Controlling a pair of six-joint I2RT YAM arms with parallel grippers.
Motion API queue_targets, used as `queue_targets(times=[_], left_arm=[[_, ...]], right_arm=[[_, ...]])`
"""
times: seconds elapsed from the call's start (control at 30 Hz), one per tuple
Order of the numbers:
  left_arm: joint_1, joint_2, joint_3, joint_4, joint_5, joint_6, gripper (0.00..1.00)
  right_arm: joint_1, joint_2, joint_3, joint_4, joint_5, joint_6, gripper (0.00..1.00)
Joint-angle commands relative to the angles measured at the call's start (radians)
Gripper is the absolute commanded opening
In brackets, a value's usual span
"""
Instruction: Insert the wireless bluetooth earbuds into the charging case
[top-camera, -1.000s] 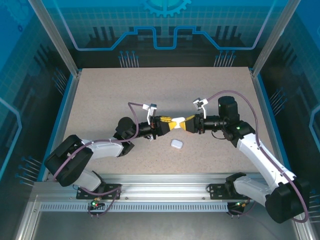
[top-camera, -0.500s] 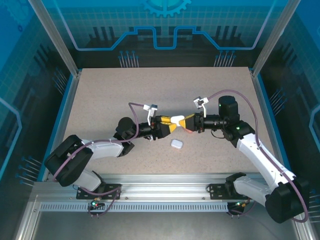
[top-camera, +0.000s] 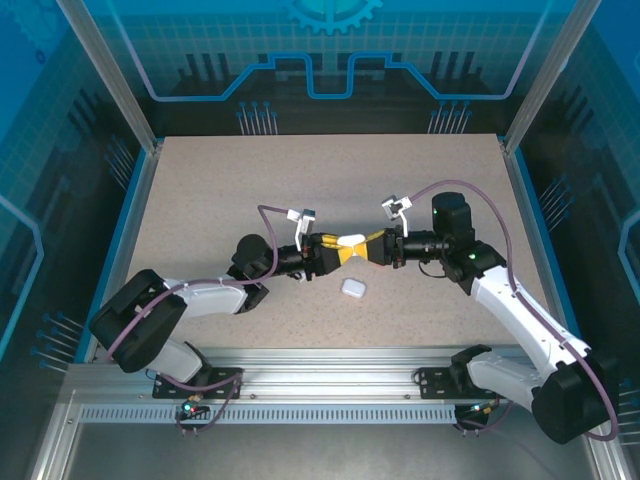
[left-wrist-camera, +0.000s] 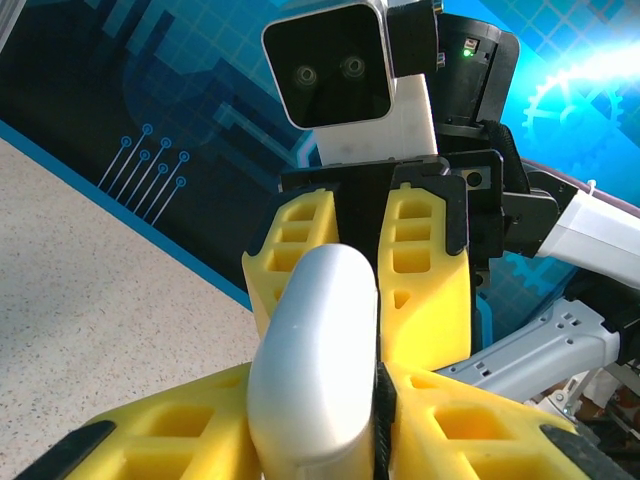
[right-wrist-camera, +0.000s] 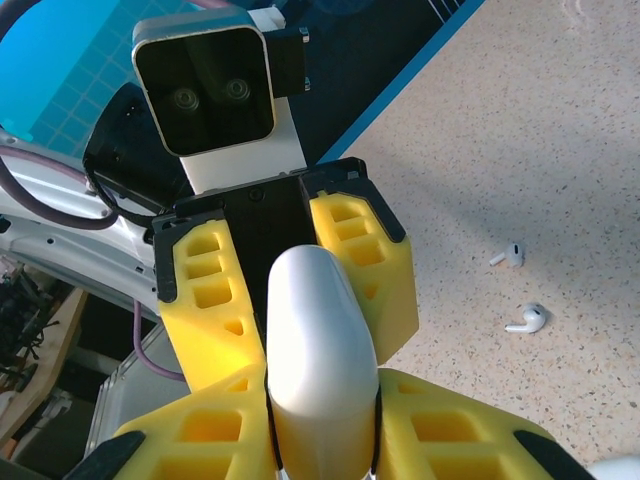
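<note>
The left gripper (top-camera: 341, 252) and the right gripper (top-camera: 372, 247) are meeting nose to nose above the table (top-camera: 200, 200). Both are pinching the same charging case (left-wrist-camera: 315, 350), one from each end. The case is sitting right between their yellow fingers, up in the air.

The case is looking white, smooth and shiny, round like a pebble. Its lid seems to be shut, since no gap is showing. The fingers are made of yellow plastic with little square holes, and they have black pads.

Two white earbuds (right-wrist-camera: 510, 254) are lying on the speckled table, down below the right gripper and off to its side. They are tiny, with short stems, and they are lying near each other but not touching. A second white case (top-camera: 353, 287) is lying on the table just under the two grippers.

I think the step now is getting the case open. Next, one gripper probably needs to be holding the bottom tight while the other is lifting the lid. The case looks slippery, so it may be sliding.
</note>
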Motion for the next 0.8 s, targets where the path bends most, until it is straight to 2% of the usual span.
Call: queue_targets(times=[0.0,0.1,0.2,0.37,0.47,0.6,0.63,0.77], left_arm=[[-0.011,-0.005,0.029,0.071,0.035,-0.004,0.3],[-0.012,-0.011,0.023,0.068,0.034,0.0,0.24],[-0.011,-0.023,0.018,0.052,0.031,0.016,0.18],[-0.011,-0.081,0.0,-0.044,0.018,0.092,0.17],[-0.01,-0.146,-0.002,-0.19,0.021,0.191,0.17],[-0.012,-0.252,0.008,-0.454,0.027,0.388,0.17],[-0.012,-0.279,0.018,-0.533,0.027,0.446,0.17],[-0.029,-0.358,0.066,-0.828,0.001,0.666,0.17]], right_arm=[[0.011,0.006,-0.011,-0.016,0.03,-0.011,0.25],[0.011,-0.002,-0.012,-0.013,0.042,-0.005,0.26],[0.011,-0.02,0.002,-0.05,0.072,-0.023,0.39],[-0.029,-0.085,0.031,-0.184,0.142,-0.115,0.64],[-0.057,-0.149,0.041,-0.259,0.216,-0.187,0.77],[-0.062,-0.216,0.038,-0.293,0.291,-0.267,0.97],[-0.062,-0.224,0.042,-0.296,0.291,-0.288,1.0],[-0.056,-0.229,0.057,-0.284,0.25,-0.399,1.0]])
